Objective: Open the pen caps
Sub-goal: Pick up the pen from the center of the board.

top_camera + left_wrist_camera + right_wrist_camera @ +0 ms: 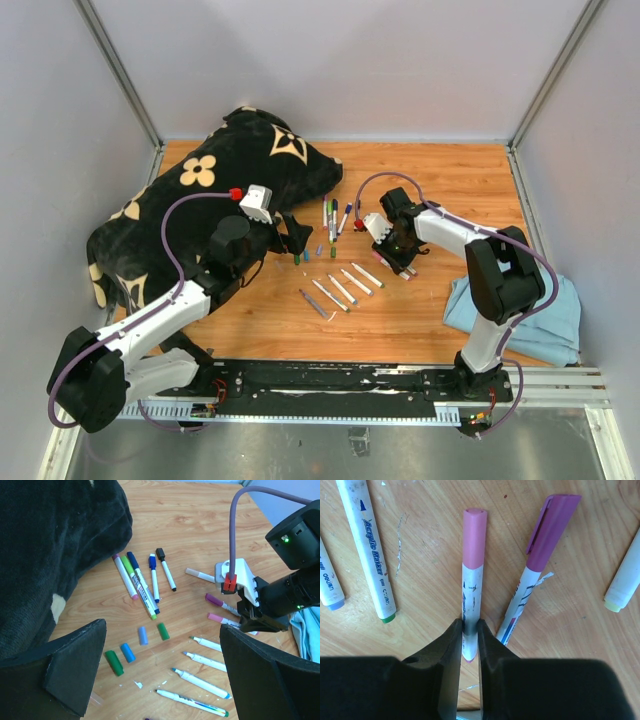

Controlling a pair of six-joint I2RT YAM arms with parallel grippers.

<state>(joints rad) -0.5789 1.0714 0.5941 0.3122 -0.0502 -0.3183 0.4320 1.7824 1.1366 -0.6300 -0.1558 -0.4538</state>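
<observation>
Above the desk (440, 190), from the overhead camera, the left pincer (292, 235) hangs beside a black flowered bag (250, 160), and the right pincer (403, 262) is down among markers right of centre. On the left wrist camera the left fingers (75, 670) stand spread wide over four loose pen caps (127, 652), green and blue, lying apart from the capped markers (140, 582). On the right wrist camera the fingers (449, 647) pinch the white barrel of a pink-capped marker (470, 592), cap on; a purple-capped marker (540, 565) lies just beside it.

Pale grey walls (350, 60) enclose a wooden table (450, 190) on three sides.
</observation>
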